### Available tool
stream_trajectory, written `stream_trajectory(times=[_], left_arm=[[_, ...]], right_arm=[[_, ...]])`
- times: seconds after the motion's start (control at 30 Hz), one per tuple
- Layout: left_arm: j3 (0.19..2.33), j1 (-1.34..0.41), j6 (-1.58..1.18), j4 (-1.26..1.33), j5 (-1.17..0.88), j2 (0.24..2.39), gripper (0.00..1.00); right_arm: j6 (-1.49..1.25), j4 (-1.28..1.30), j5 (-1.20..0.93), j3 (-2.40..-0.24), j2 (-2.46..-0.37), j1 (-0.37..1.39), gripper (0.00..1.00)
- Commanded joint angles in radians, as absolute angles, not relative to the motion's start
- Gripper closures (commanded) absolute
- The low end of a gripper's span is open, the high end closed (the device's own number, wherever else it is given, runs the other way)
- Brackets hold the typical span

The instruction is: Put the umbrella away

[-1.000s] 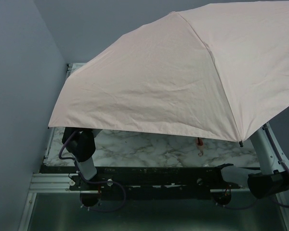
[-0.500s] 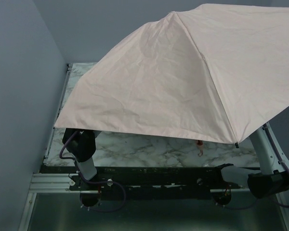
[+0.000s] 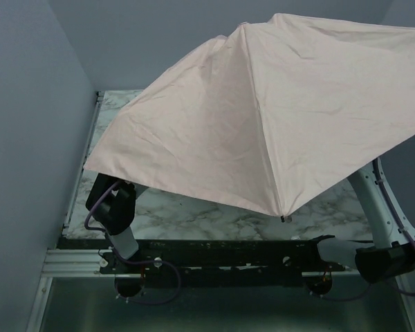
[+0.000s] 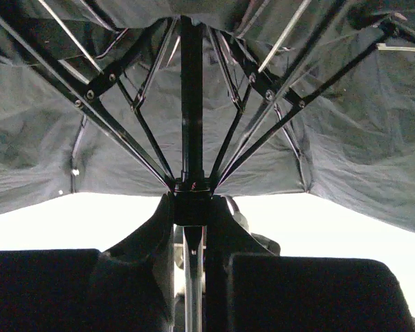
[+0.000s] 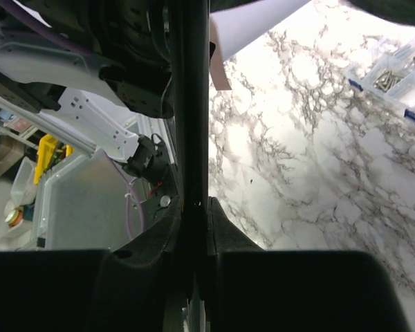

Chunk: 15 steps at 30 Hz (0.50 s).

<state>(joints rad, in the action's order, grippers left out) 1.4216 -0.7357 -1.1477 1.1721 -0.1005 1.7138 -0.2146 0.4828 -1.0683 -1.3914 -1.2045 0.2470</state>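
Top external: umbrella, pale pink canopy spread and sagging, above marble table. Left wrist: left gripper narrow, clamped on black shaft just below the rib hub. Right wrist: right gripper narrow, clamped on the same shaft; clear compartment box on table.

White marble-patterned table with grey veining. In the wrist view, its surface spreads out to the right of the right pincer. A clear plastic compartment box of small parts lies on it, well apart from that pincer, ahead and to its right.
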Motion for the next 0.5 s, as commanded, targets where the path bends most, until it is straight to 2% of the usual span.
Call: stream_trajectory(times=[0.0, 0.23, 0.47], left_arm=[[1.304, -0.776, -1.167, 1.221, -0.230, 1.672, 1.00], [1.186, -0.869, -1.183, 1.226, -0.258, 1.667, 1.00], [1.032, -0.976, -1.217, 1.295, -0.147, 1.691, 1.00]], right_arm=[[-0.206, 0.460, -0.992, -1.448, -1.244, 0.247, 0.99], [-0.193, 0.465, -0.879, -1.484, -1.303, 0.245, 0.99], [-0.218, 0.400, -0.811, -1.478, -1.331, 0.243, 0.99]])
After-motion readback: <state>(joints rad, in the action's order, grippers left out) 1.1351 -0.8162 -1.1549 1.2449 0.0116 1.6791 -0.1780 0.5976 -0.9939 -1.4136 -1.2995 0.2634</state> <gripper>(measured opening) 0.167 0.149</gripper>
